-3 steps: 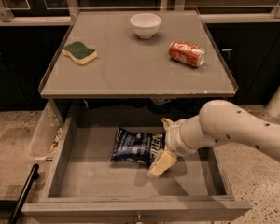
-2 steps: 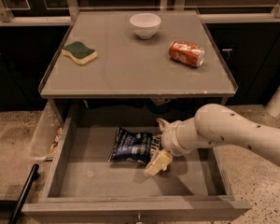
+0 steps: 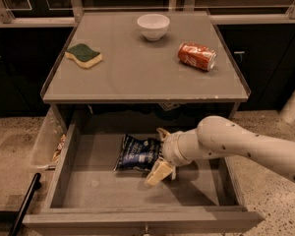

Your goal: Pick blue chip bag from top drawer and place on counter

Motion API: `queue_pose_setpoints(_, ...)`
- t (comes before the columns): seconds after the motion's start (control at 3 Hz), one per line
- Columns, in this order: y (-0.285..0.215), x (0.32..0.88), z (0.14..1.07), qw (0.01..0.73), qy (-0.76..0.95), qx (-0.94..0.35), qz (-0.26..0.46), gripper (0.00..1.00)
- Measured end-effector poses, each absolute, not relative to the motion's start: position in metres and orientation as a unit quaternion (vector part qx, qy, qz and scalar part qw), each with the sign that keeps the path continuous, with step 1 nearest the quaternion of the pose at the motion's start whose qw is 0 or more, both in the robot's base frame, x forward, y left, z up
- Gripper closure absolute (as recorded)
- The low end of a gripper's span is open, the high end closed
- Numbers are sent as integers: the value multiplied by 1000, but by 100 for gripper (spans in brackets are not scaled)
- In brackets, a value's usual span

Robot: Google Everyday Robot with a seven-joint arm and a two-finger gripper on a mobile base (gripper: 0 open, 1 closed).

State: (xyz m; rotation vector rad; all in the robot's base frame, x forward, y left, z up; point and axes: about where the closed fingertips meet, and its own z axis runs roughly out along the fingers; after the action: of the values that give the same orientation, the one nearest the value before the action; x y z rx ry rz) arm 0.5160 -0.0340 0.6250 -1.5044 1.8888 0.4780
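Note:
The blue chip bag (image 3: pixel 136 154) lies crinkled on the flat bottom of the open top drawer (image 3: pixel 103 193), near its middle. My gripper (image 3: pixel 160 152) reaches in from the right on a white arm, low inside the drawer at the bag's right end. One finger is behind the bag's end and the other in front of it, with the jaws spread apart around that end. The counter (image 3: pixel 137 80) is above the drawer.
On the counter are a white bowl (image 3: pixel 153 26) at the back, a red soda can (image 3: pixel 196 56) on its side at the right, and a green-and-yellow sponge (image 3: pixel 83 55) at the left. A narrow clear bin (image 3: pixel 44 141) hangs left of the drawer. A black bar (image 3: pixel 24 205) stands at the lower left.
My gripper has moved left across the drawer and closer to the chip bag, its fingers now on either side of the bag's right end. The bag has not moved.

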Motion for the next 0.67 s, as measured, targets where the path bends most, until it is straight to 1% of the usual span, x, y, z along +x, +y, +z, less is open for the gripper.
queue_pose_setpoints(0.33,-15,517,615,334,712,-582,206,0)
queue_pose_setpoints(0.67,-15,517,614,333,712,-582,206,19)
